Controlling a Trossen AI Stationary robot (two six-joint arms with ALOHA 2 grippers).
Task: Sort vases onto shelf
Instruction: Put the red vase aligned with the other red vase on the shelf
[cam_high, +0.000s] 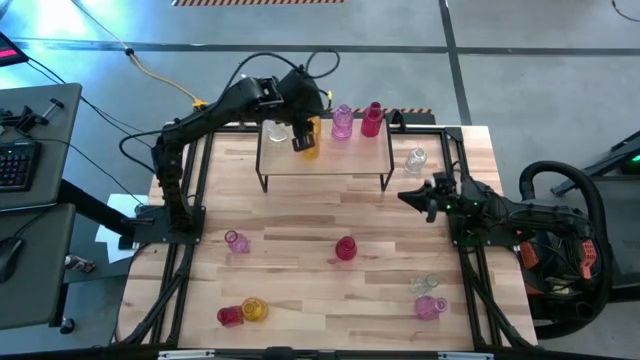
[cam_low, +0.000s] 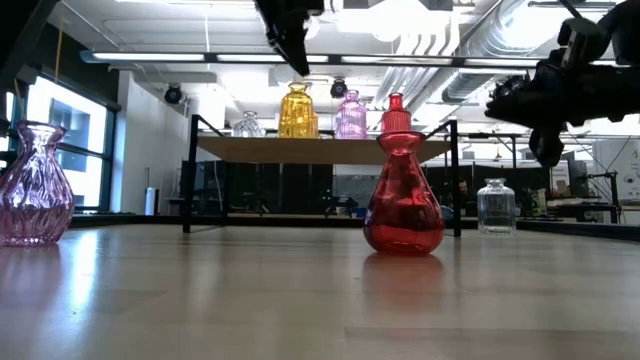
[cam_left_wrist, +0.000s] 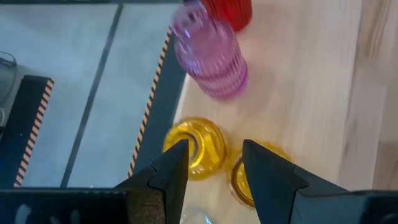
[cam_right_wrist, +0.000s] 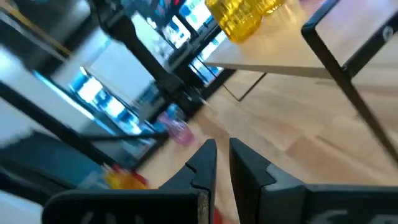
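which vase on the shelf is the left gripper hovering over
The yellow vase on the shelf; the left gripper hangs directly above it, while the clear, pink and red ones stand off to either side.

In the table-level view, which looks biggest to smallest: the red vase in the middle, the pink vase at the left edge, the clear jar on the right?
As they look in the low view:
1. red vase, tallest in the picture
2. pink vase, partly cut off by the edge, so unsure
3. clear jar, smallest

The jar stands farther back, so its real size may differ.

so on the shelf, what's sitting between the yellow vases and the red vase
One pink vase stands between the yellow vases and the red vase on the shelf, clearest in the high view and confirmed in the low view.
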